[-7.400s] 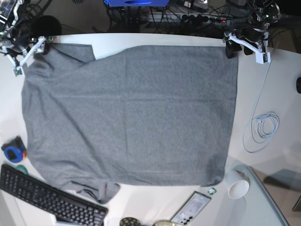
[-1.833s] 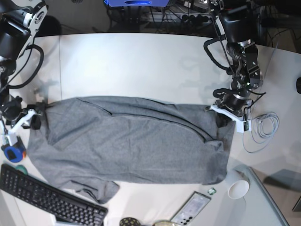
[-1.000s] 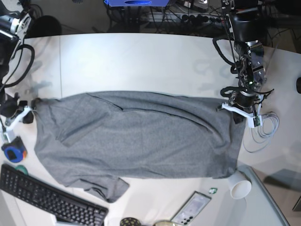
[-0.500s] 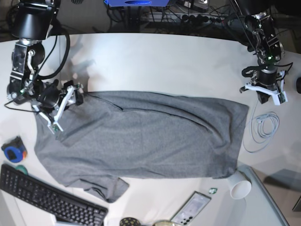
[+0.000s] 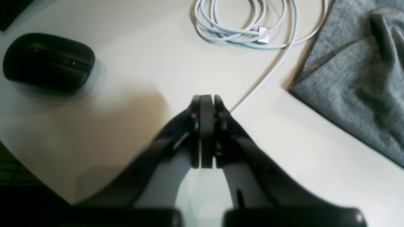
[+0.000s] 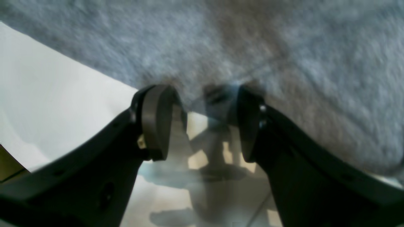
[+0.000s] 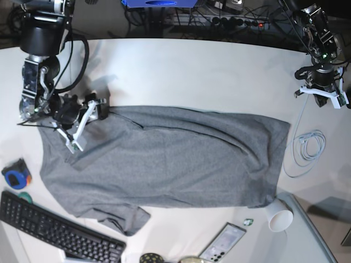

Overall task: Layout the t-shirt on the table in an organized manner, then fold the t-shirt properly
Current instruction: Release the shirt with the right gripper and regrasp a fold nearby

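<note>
The grey t-shirt (image 7: 170, 159) lies folded over in a wide band across the middle of the white table (image 7: 181, 76), one sleeve poking out at the lower left. My right gripper (image 7: 85, 125) hovers open over the shirt's upper left edge. In the right wrist view its fingers (image 6: 157, 123) stand apart with nothing between them, just above the edge of the t-shirt (image 6: 221, 41). My left gripper (image 7: 322, 94) is shut and empty over bare table at the far right, apart from the shirt. In the left wrist view, the left gripper (image 5: 203, 104) has its pads pressed together, with the t-shirt's corner (image 5: 356, 78) off to the right.
A coiled white cable (image 7: 307, 147) (image 5: 246, 25) lies right of the shirt, and a black oval object (image 5: 47, 61) sits near the left gripper. Along the front are a black keyboard (image 7: 55, 233), a blue tape measure (image 7: 15, 175), a phone (image 7: 222, 244) and a tipped white cup (image 7: 278, 216).
Both grippers have let go of the shirt's upper corners. The right gripper moved right, over the shirt's left edge. The left arm drew away toward the far right. The shirt now lies still.
</note>
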